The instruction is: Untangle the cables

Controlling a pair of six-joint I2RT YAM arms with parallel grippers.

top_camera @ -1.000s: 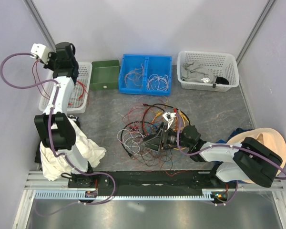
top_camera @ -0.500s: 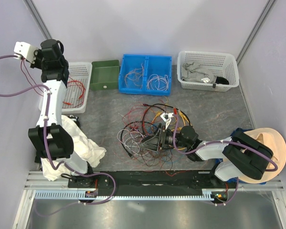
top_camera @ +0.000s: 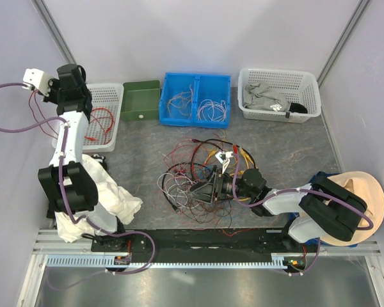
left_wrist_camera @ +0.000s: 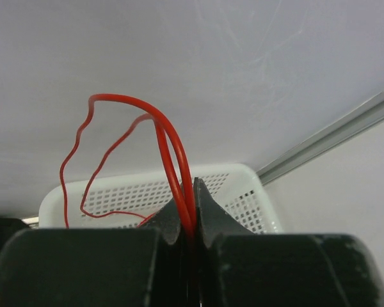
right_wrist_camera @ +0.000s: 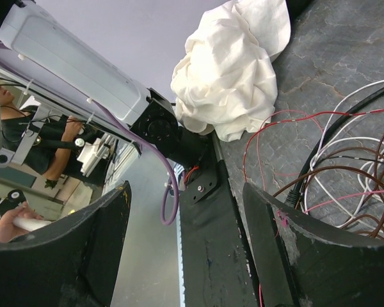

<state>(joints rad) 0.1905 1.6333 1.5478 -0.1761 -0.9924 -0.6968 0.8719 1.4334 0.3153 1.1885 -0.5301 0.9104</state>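
Observation:
The cables (top_camera: pixel 201 169) lie in a tangled heap of red, black, white and orange wires at the middle of the table. My left gripper (top_camera: pixel 70 80) is raised at the far left beside a white basket (top_camera: pixel 112 96). It is shut on a doubled red cable (left_wrist_camera: pixel 160 128), pinched between the jaws of this left gripper (left_wrist_camera: pixel 187 192). The cable's ends trail down into the basket (left_wrist_camera: pixel 237 185). My right gripper (top_camera: pixel 201 190) hovers above the heap. In the right wrist view the right gripper (right_wrist_camera: pixel 185 217) is open, with wires (right_wrist_camera: pixel 345 166) beside its right finger (right_wrist_camera: pixel 288 249) and none between the jaws.
At the back stand a green bin (top_camera: pixel 141 100), a blue bin (top_camera: pixel 196 121) holding sorted wires, and a white basket (top_camera: pixel 280 112) with cloths. A white cloth (top_camera: pixel 112 195) lies near the left arm's base. A beige object (top_camera: pixel 371 192) sits at the right edge.
My left arm has swung to the left with the red cable in its jaws. The right gripper has shifted slightly above the heap and stays open.

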